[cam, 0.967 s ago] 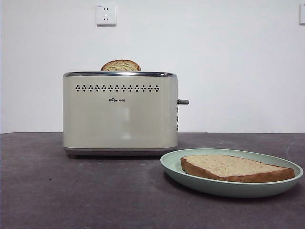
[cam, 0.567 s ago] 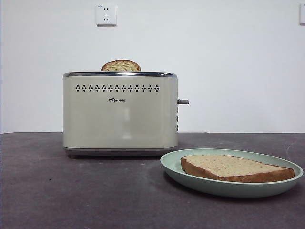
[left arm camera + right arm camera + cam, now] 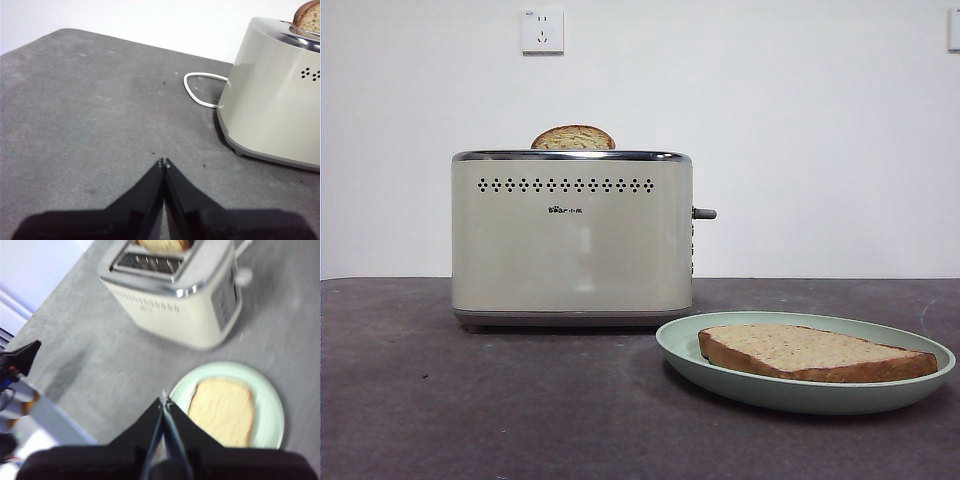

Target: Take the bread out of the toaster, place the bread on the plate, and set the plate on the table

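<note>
The bread [image 3: 815,352], a large flat wholegrain slice, lies on the mint-green plate [image 3: 680,350]. The plate rests on the dark grey table [image 3: 470,400], to the right of and nearer than the cream toaster [image 3: 570,235]. A smaller dome-topped slice [image 3: 573,138] sticks up from the toaster. No arm shows in the front view. My right gripper [image 3: 164,401] is shut and empty, high above the plate [image 3: 270,400] and bread [image 3: 222,410]. My left gripper [image 3: 163,162] is shut and empty, over bare table beside the toaster [image 3: 275,100].
A white power cord [image 3: 192,90] loops on the table behind the toaster. The toaster's grey lever [image 3: 705,213] sticks out on the plate's side. The near toaster slot [image 3: 145,262] stands empty. The table's edge [image 3: 50,415] runs near the left arm's black tip [image 3: 22,355].
</note>
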Controlling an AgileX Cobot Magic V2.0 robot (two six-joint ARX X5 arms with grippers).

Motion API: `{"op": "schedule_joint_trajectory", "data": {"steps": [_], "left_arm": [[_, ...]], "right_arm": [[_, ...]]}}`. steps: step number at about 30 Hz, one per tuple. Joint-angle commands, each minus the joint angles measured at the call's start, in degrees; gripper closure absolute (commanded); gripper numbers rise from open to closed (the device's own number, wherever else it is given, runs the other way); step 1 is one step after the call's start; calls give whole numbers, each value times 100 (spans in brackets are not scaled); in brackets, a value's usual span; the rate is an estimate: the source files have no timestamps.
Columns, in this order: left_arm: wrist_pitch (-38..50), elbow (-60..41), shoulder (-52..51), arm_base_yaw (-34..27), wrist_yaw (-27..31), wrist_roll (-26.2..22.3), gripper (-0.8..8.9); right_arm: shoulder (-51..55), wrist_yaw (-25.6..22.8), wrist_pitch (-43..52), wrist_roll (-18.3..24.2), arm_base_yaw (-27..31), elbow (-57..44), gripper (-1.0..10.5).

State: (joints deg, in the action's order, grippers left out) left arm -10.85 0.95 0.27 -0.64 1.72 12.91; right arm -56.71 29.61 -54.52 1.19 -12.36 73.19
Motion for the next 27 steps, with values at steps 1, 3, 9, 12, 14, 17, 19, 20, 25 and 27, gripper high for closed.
{"op": "schedule_joint_trajectory", "data": {"steps": [1,3,9,12,14,17,19,20,25,27], "left_arm": [[33,-72,-9,-20,-33,-72,817],[33,-72,-9,-20,-33,-72,817],[33,-72,-9,-20,-33,-72,817],[33,-72,-9,-20,-35,-72,817],[33,-72,-9,-20,-33,-72,817],[31,-72,-7,-20,-35,-72,817],[33,-72,-9,-20,-35,-72,817],[33,-72,-9,-20,-35,-72,817],[33,-72,-9,-20,-33,-72,817],[33,-72,-9,-20,-33,-72,817]], "right_arm": [[-122,-2,837,916,4,-120,946],[-153,-52,1574,920,46,-297,946],[140,-540,3145,568,446,-1445,946],[446,-953,3751,354,730,-2341,946],[713,-1471,4194,35,953,-2992,946],[1294,-2299,4948,-479,1172,-4089,946],[1716,-2677,5416,-544,1224,-4728,946],[1958,-2765,5665,-531,1244,-5053,946],[3106,-2824,6354,-372,1311,-6343,946],[3536,-2826,6391,-407,1311,-6743,946]]}}
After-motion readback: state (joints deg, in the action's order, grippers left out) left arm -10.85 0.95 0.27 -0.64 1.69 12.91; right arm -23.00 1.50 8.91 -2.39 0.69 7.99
